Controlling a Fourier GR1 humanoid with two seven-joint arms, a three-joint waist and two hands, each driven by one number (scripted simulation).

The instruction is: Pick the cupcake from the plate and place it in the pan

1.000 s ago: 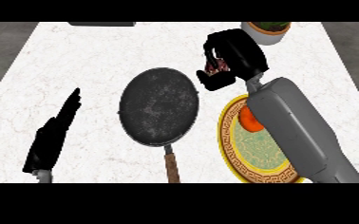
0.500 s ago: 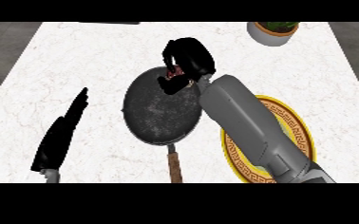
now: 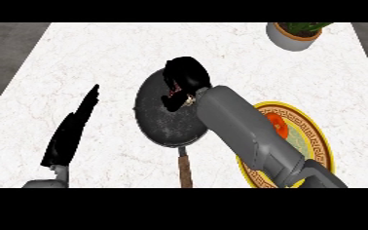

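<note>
My right hand (image 3: 187, 77) hovers over the far part of the dark round pan (image 3: 164, 124), fingers curled down round the cupcake (image 3: 174, 92). Only a sliver of its red and pale wrapper shows under the fingers. The grey right forearm crosses from the lower right and hides part of the yellow-rimmed plate (image 3: 318, 148). An orange item (image 3: 277, 124) still lies on that plate. My left hand (image 3: 70, 132) rests open at the left, fingers straight and pointing away from me, apart from the pan.
The pan's wooden handle (image 3: 186, 169) points toward the near edge. A potted plant (image 3: 296, 32) stands at the far right corner. The white marble counter (image 3: 101, 53) ends at a grey strip on the left.
My right hand has carried the cupcake leftward from above the plate to over the pan and dropped lower. The left hand has stayed still.
</note>
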